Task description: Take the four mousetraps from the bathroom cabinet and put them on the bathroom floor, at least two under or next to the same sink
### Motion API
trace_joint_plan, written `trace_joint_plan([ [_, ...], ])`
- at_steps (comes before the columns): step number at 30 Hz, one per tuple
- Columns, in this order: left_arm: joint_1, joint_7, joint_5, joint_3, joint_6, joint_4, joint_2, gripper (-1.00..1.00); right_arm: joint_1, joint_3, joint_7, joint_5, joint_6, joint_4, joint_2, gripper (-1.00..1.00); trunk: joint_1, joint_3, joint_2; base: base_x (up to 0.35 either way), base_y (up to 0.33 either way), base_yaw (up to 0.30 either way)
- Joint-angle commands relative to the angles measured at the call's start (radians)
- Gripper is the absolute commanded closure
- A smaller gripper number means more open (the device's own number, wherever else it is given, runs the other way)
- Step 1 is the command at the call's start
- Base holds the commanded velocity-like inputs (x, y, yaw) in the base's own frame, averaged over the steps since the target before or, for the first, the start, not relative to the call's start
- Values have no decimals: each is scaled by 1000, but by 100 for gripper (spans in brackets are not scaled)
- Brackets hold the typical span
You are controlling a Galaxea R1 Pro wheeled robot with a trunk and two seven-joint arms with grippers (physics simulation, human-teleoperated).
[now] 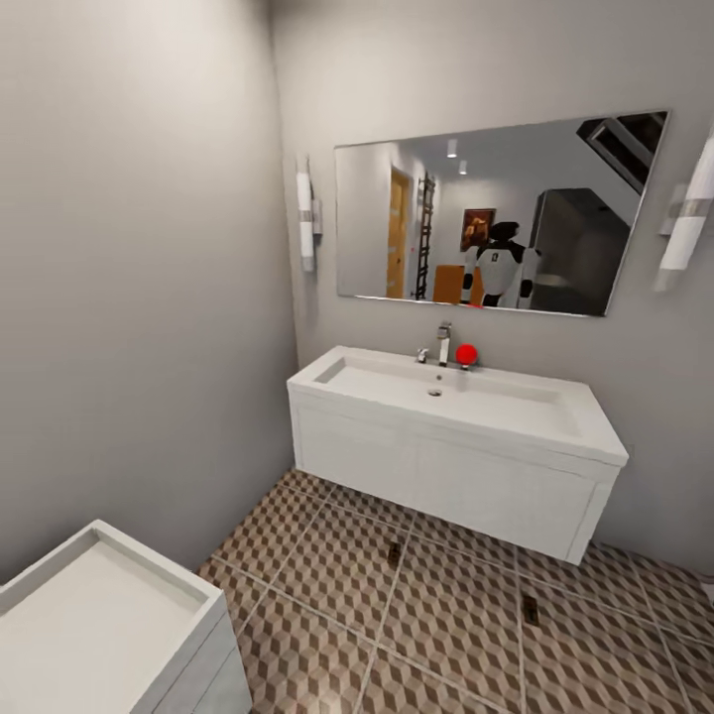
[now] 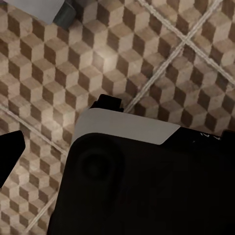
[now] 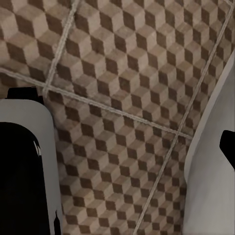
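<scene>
Mousetraps already lie on the bathroom floor (image 1: 327, 585): one (image 1: 394, 553) just under the sink (image 1: 451, 397), another (image 1: 531, 610) in front of it. You seem between fetches, so turn back toward the cabinet for the rest. Both arms' fingers are apart.

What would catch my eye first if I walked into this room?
Probably the wide white sink on its vanity against the far wall, with a bright red ball beside the chrome tap. Above hangs a large mirror reflecting the robot, and two small dark mousetraps lie on the cube-patterned floor.
</scene>
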Motion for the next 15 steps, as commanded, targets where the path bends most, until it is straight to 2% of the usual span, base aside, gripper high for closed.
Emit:
trace_joint_plan([
  [1, 1, 3, 9, -9, -3, 0, -1, -100, -1, -9, -3, 10, -6, 3, 0, -100, 0, -1, -1, 0, 0, 166],
  [7, 9, 3, 8, -9, -7, 0, -2, -100, -1, -9, -3, 9, -7, 3, 0, -100, 0, -1, -1, 0, 0, 86],
  [15, 15, 3, 9, -9, -13, 0, -3, -100, -1, -11, -3, 7, -9, 3, 0, -100, 0, -1, -1, 0, 0, 23],
])
